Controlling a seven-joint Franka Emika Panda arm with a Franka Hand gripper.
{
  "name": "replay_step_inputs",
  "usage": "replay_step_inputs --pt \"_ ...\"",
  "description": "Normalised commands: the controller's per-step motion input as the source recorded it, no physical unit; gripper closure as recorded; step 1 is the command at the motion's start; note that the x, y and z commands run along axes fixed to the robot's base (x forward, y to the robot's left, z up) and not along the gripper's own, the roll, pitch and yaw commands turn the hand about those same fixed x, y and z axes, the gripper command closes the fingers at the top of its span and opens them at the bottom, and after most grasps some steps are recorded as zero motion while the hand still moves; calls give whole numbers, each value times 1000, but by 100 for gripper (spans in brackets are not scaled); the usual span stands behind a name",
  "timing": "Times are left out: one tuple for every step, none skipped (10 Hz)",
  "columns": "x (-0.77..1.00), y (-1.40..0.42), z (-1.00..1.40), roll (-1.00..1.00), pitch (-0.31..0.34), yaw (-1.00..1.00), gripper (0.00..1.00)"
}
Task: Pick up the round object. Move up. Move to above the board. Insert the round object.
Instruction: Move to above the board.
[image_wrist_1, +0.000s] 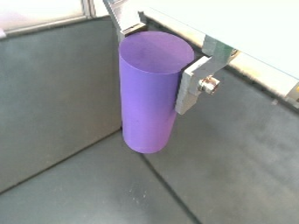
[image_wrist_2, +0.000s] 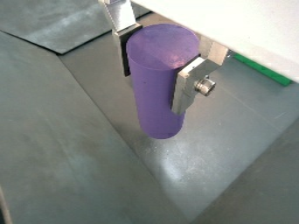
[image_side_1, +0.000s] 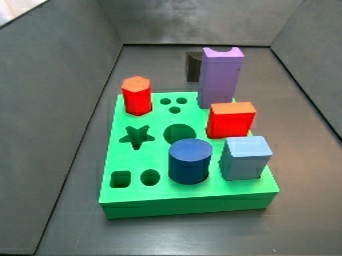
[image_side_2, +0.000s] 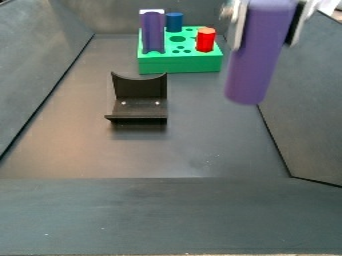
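While the round object (image_side_2: 255, 52) hangs clear of the dark floor in the upper right of a side view, the gripper (image_side_2: 269, 12) is clenched on its upper end, one silver finger (image_wrist_1: 194, 83) flat against each side in both wrist views. Peg hangs roughly upright, lower end free, nothing under it but bare floor. The board (image_side_2: 178, 60) sits well apart, far back at upper centre of that same view, with the fixture (image_side_2: 136, 99) on the floor between board and camera. In a side view looking down on the board (image_side_1: 187, 195), a large round hole (image_side_1: 179, 133) near its middle stands empty; a dark blue cylinder (image_side_1: 190, 161), red hexagon (image_side_1: 135, 96), red block (image_side_1: 230, 120), pale blue block (image_side_1: 246, 157) and notched purple block (image_side_1: 221, 76) crowd around it. Judgement: pick and lift look done; the carry toward the board is in hand. Next calls for travel across to above the board, keeping height over the standing blocks, centring on a round hole, then a straight descent with the peg kept upright.
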Motion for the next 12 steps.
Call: replay_step_inputs --pt "-58 93 845 -13 72 -32 100" --pt "-35 67 678 -15 74 -31 100" --pt "-16 45 453 -13 76 -34 100" --pt "-8 31 284 -11 76 -36 100" --pt "93 -1000 88 -300 194 -694 100" --pt "96 -1000 74 -286 180 -664 100" --pt "92 -1000 79 -213 114 -407 100" --pt "93 -1000 78 -185 41 -217 100" --pt "91 -1000 79 -120 35 -122 100" --pt "90 -1000 80 -82 27 -69 100" --pt "88 -1000 82 -34 18 -28 100" --pt "85 -1000 82 -15 12 -4 100"
